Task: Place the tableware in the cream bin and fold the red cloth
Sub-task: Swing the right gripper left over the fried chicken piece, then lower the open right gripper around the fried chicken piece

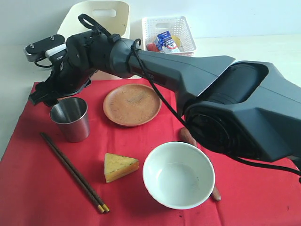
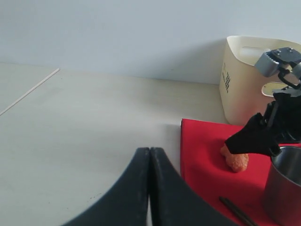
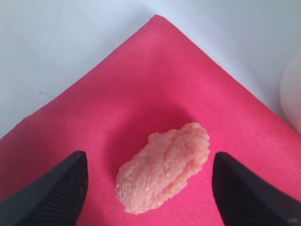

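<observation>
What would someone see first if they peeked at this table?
The huge dark robot arm stretching across the bright red cloth from the right. Its open right gripper hangs over a lumpy pinkish food piece at the cloth's far left corner, near the steel cup.

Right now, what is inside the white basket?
The white basket holds a blue-and-white carton, with something red and something yellow beside it. The basket's own wall and the right arm cover the rest.
</observation>
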Action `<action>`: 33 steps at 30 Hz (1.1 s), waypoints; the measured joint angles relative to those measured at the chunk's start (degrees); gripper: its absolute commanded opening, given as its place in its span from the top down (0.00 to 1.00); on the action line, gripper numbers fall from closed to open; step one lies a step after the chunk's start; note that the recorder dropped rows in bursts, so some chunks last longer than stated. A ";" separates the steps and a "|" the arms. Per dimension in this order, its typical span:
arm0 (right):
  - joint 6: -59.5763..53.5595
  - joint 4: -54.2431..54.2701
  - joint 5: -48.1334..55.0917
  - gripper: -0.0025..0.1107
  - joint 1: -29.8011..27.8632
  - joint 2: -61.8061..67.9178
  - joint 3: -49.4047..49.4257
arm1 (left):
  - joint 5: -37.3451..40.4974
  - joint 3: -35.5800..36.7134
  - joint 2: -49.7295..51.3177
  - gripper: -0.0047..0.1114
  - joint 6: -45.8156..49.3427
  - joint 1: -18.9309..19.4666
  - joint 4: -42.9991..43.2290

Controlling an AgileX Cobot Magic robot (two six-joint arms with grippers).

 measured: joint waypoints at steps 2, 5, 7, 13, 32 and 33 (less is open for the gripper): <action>-0.57 0.28 0.00 0.36 0.00 0.00 0.00 | 0.00 0.00 0.00 0.95 0.00 0.00 0.00; -1.49 0.53 -0.24 0.36 0.00 0.00 0.00 | 0.00 0.00 -0.15 0.95 0.00 0.00 0.00; -2.35 0.53 -0.45 0.36 0.00 0.00 0.00 | 0.00 0.00 -0.15 0.95 0.00 0.00 0.00; -5.48 1.17 -0.02 0.36 0.09 0.00 0.00 | 0.00 0.00 -0.15 0.95 0.00 0.00 0.00; -14.16 1.14 4.18 0.33 0.73 -0.47 -0.61 | 0.00 0.00 -0.15 0.95 0.00 0.00 0.00; -13.07 0.80 3.75 0.33 0.73 -0.37 -0.61 | 0.00 0.00 -0.15 0.95 0.00 0.00 0.00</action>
